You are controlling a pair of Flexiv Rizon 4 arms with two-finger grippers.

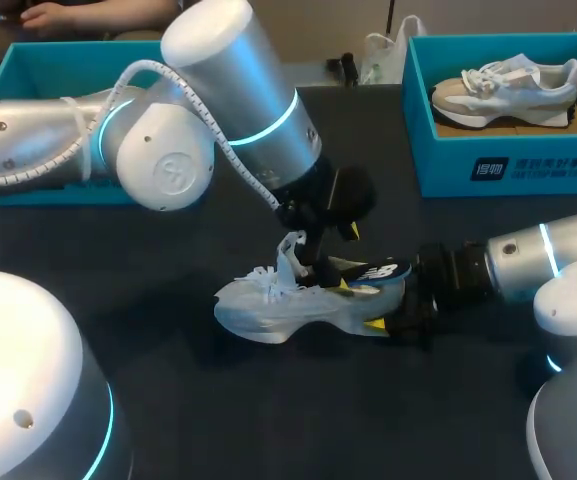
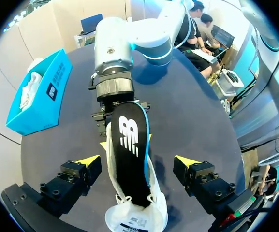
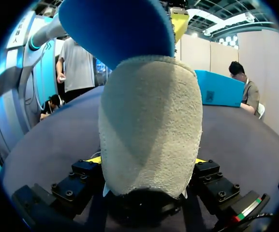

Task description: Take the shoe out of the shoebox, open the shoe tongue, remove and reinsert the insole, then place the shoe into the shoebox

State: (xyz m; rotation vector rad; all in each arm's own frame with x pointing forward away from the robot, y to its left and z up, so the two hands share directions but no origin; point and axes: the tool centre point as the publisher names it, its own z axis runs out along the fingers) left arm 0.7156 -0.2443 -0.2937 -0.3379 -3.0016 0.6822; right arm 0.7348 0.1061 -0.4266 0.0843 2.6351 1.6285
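A white sneaker (image 1: 268, 305) lies on the dark table, toe to the left. Its black insole with a blue edge (image 1: 373, 272) sticks up out of the shoe's opening. My left gripper (image 1: 318, 248) hangs just above the shoe. In the left wrist view this gripper (image 2: 138, 160) is open, its yellow tips wide apart on either side of the insole (image 2: 128, 145) and touching nothing. My right gripper (image 1: 390, 308) is at the heel. In the right wrist view its fingers (image 3: 83, 170) press the beige heel (image 3: 149, 125) from both sides.
A teal shoebox (image 1: 528, 170) at the back right holds a second sneaker (image 1: 508, 88); it also shows in the left wrist view (image 2: 42, 92). Another teal box (image 1: 28, 75) stands at the back left behind my left arm. A white bag (image 1: 383, 55) lies at the table's far edge.
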